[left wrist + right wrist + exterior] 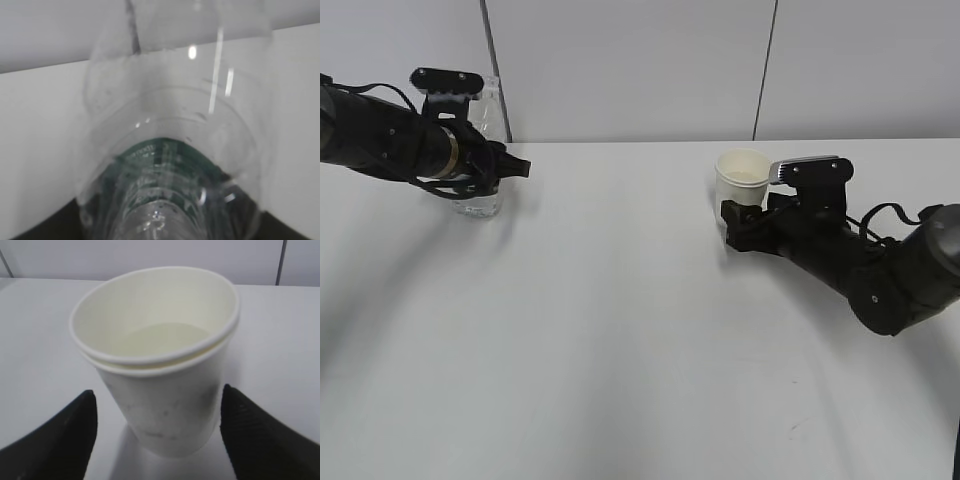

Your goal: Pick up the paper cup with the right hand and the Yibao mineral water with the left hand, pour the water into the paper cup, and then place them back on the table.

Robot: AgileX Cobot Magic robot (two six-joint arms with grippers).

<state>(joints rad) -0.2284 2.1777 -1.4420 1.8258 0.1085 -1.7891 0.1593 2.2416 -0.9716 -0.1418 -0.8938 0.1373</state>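
Note:
The Yibao mineral water stands upright on the table at the far left. My left gripper is round its middle. In the left wrist view the bottle fills the frame, and the fingers show only as dark corners, wide apart. The paper cup stands on the table at the right. My right gripper is open with the cup between its fingers. Table shows between the cup and each finger. The cup's inside has a flat pale bottom.
A pale wall with vertical seams rises just behind the table's back edge, close behind the bottle and the cup. White tabletop stretches between the two arms and towards the front.

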